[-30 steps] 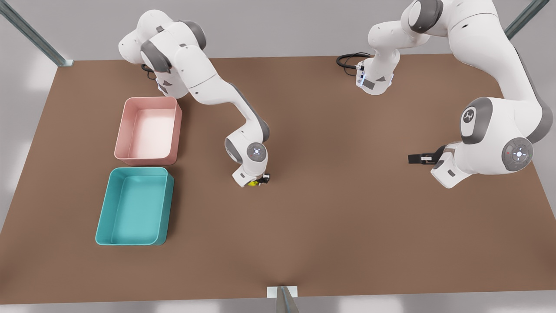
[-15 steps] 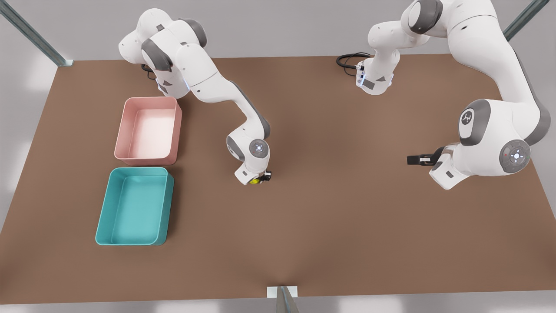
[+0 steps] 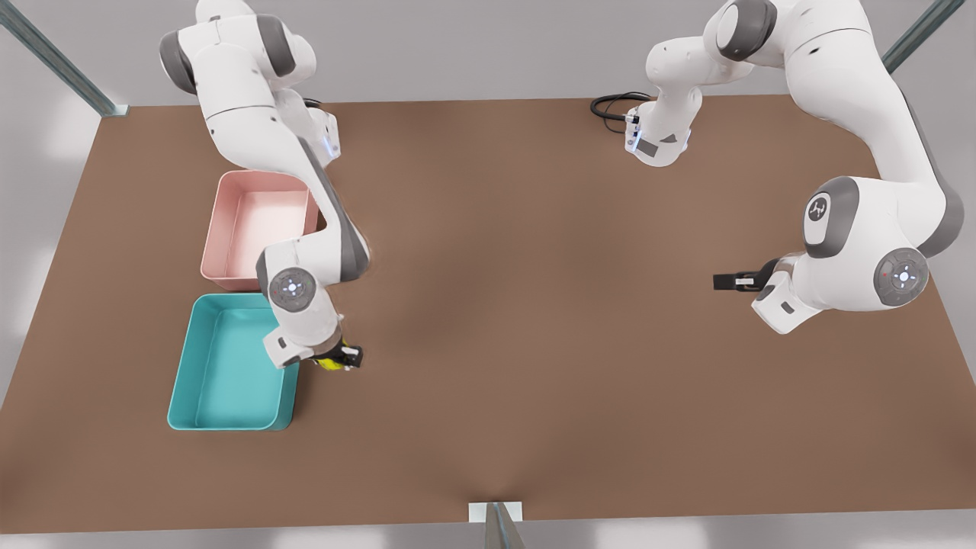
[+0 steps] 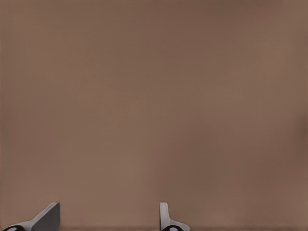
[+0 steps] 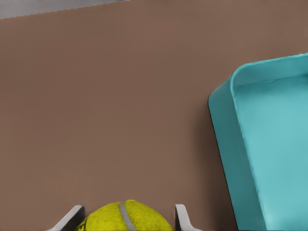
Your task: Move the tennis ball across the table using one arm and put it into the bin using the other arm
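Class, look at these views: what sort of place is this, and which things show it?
Probably a simulated robot test bench: two white arms over a bare brown table, a teal bin, a pink tray, metal frame posts.

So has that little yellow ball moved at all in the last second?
Yes. Held in the right gripper, the tennis ball has travelled toward the front view's left, from mid-table to just beside the teal bin. The left gripper waits, open.
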`<state>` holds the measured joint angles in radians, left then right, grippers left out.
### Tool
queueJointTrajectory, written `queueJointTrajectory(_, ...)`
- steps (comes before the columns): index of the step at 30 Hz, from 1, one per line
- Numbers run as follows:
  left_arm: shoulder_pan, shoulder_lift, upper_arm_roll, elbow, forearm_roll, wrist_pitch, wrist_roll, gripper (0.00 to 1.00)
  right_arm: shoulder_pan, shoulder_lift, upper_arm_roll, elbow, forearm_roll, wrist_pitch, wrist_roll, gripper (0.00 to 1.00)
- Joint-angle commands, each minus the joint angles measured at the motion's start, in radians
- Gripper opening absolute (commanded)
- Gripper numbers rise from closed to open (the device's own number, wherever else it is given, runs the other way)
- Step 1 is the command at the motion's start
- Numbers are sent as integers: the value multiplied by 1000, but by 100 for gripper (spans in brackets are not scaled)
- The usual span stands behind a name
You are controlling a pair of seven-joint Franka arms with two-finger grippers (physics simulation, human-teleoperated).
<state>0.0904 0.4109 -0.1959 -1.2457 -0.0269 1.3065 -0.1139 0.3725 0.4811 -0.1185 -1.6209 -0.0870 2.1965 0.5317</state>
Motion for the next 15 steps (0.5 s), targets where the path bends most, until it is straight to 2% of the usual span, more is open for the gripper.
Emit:
queueJointTrajectory(1,0,-1,0,0,1,-1,-3,100,-60,-19,0,1,1,-113,-696,67)
queueJointTrajectory(6,-1,0,0,0,-1,-1,-3,100,-283,37,2,4,41,-115,-857,67)
queueJointTrajectory(9,-1,0,0,0,-1,-1,-3,100,-317,71,2,7,98,-113,-917,67)
queueJointTrajectory(10,-1,0,0,0,1,-1,-3,100,-317,74,3,7,104,-113,-915,94)
queueJointTrajectory(11,0,0,0,0,1,-1,-3,100,-317,79,3,7,125,-113,-915,100)
queueJointTrajectory(15,-3,0,0,0,-1,-1,-15,100,-307,76,10,36,134,-138,-880,100)
